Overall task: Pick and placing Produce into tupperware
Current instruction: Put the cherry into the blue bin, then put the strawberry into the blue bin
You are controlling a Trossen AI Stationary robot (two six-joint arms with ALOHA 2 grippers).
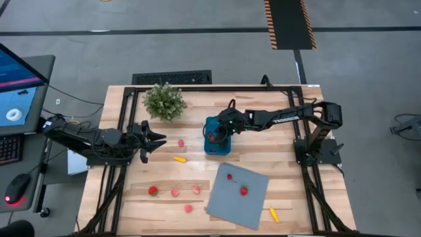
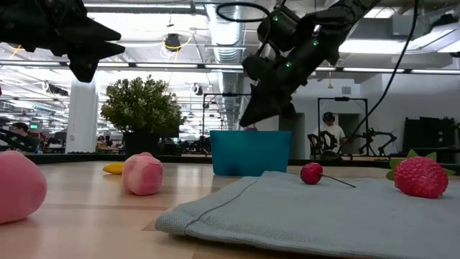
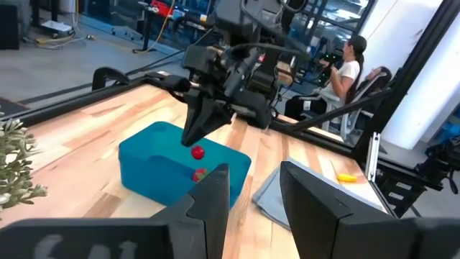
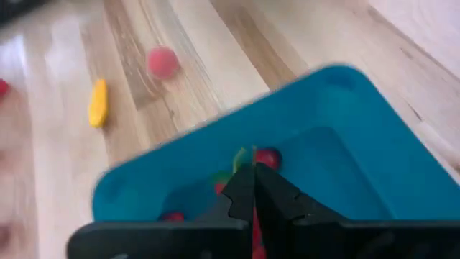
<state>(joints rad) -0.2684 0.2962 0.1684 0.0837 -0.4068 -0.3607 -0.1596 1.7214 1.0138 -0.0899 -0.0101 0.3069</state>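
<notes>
Produce is spread across the wooden table (image 1: 289, 131) in the high view. At the left side the left gripper (image 1: 146, 141) hangs over bare boards with its pincer apart and nothing between the fingers; open wood lies all round it. Behind it, near the far edge, stands a bushy potted plant (image 1: 164, 101). Toward the near edge sit a red strawberry (image 1: 152, 191) and three pink round pieces (image 1: 175, 193), apart from one another. Just right of the left gripper lie another pink piece (image 1: 181, 143) and a yellow elongated piece (image 1: 179, 158), whose long axis runs left to right.

At mid-table the teal tupperware (image 1: 210, 148) stands open side up, its long axis running from the far edge toward the near edge and slightly slanted. A few red and green pieces (image 3: 197, 152) are inside it. The right gripper (image 1: 222, 135) points down into its opening, reaching in from the right; that pincer is almost closed.

In front of the tub, close to its near end, lies a grey-blue sheet (image 1: 253, 207), turned at an angle to the table edges, carrying a cherry (image 1: 229, 176) and a strawberry piece (image 1: 243, 191). Just off its right corner lies a yellow-orange piece (image 1: 273, 214), slanted, near the table's front edge.
</notes>
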